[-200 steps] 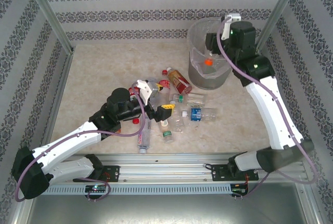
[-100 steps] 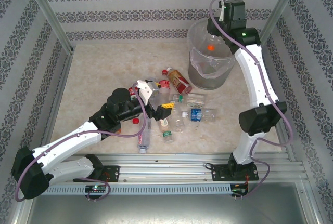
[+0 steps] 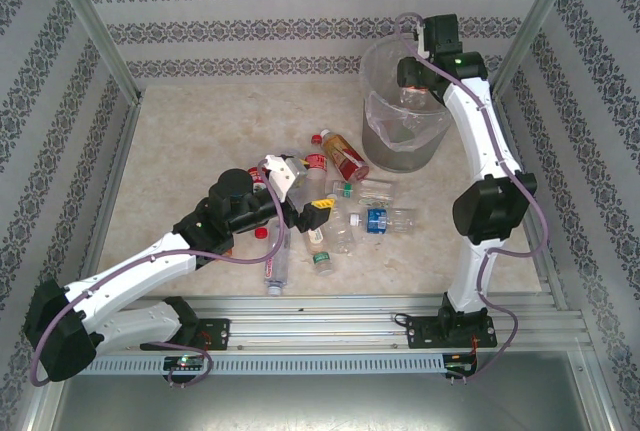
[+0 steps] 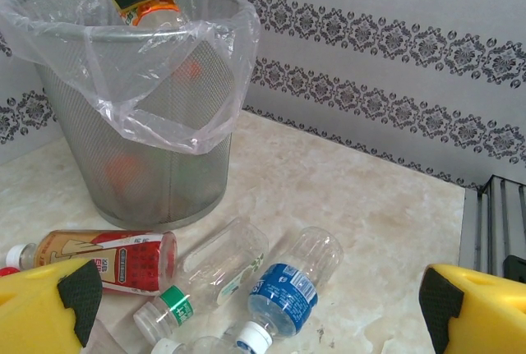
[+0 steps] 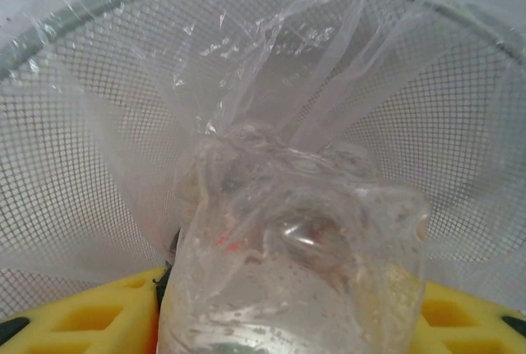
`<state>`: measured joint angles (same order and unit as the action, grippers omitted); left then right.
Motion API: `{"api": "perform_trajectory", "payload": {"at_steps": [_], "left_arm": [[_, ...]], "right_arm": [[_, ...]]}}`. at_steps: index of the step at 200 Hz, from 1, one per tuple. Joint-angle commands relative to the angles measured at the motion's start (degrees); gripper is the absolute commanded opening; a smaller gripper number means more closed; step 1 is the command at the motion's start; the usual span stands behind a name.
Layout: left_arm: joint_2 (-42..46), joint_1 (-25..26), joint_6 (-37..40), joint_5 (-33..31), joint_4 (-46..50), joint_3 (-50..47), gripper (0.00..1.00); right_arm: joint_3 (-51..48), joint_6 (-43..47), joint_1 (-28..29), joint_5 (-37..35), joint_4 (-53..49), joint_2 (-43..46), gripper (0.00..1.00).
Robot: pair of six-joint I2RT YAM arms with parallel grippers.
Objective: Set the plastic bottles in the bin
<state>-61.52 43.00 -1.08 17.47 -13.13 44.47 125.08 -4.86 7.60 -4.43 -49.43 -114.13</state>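
Note:
Several plastic bottles lie in a heap mid-table: a red-label one [image 3: 343, 154] [image 4: 107, 259], a blue-label one [image 3: 380, 220] [image 4: 288, 288] and a clear green-banded one [image 4: 205, 276]. My left gripper [image 3: 302, 191] [image 4: 259, 313] hovers open high above this heap, with nothing between its yellow fingers [image 4: 49, 296]. The bin [image 3: 385, 146] [image 4: 123, 149], a grey mesh basket with a clear liner, stands at the back right. My right gripper [image 3: 415, 81] [image 5: 288, 313] hangs over its mouth, shut on a clear bottle [image 5: 296, 239] whose orange cap [image 4: 152, 13] points down into the bin.
More bottles lie toward the near edge [image 3: 277, 266], one with a green cap [image 3: 322, 256]. Orange shapes show through the bin's mesh wall [image 4: 123, 173]. Patterned walls enclose the table on three sides. Bare tabletop [image 3: 190, 151] lies left of the heap.
The right arm has straightened and swung its gripper with the bottle toward the back of the bin's mouth. The left arm has barely moved.

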Motion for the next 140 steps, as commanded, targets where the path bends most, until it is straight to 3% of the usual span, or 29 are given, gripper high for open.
{"api": "perform_trajectory", "payload": {"at_steps": [1,66,140], "left_arm": [[-0.2,-0.05,1.41,-0.49,0.92,0.56,1.0],[-0.21,-0.03,1.65,-0.43,1.35,0.76,1.0],[-0.01,-0.03,3.43,0.22,2.68,1.09,1.0]], "right_arm": [[-1.14,1.28,-0.58,1.58,-1.74,-1.69,0.6],[-0.89,0.36,-0.59,3.19,-2.18,0.06,0.83],[-4.58,-0.86,-0.49,5.91,-1.42,9.79,0.85]]}}
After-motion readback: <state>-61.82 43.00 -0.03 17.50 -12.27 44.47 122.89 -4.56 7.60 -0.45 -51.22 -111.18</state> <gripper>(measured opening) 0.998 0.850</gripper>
